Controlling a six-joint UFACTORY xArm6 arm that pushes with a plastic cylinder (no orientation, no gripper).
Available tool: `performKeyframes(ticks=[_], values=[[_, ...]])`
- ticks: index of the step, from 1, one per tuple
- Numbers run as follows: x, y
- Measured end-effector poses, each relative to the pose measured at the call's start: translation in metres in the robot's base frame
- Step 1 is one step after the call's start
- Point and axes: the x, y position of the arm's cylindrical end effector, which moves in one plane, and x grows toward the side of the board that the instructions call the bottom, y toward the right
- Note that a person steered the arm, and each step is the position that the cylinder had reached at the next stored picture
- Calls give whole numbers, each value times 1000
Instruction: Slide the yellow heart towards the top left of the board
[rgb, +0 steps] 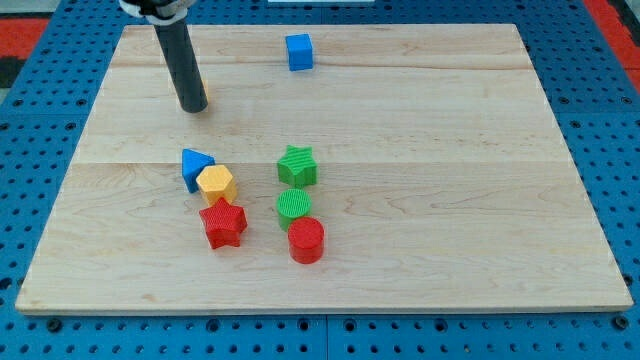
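Observation:
My dark rod comes down at the view's upper left and my tip (192, 107) rests on the wooden board (420, 120). A thin yellow sliver (205, 99) shows right against the tip's right side. The rod hides most of it, so its shape cannot be made out. No other yellow heart is in view.
A blue cube (299, 52) sits near the top edge. In the lower middle lie a blue triangle (195, 166), a yellow hexagon (215, 184), a red star (223, 224), a green star (297, 165), a green cylinder (294, 206) and a red cylinder (306, 240).

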Motion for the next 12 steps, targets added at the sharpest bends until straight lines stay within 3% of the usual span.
performKeyframes(ticks=[9,11,12], values=[[-17,-8],[-32,-86],[-63,-85]])
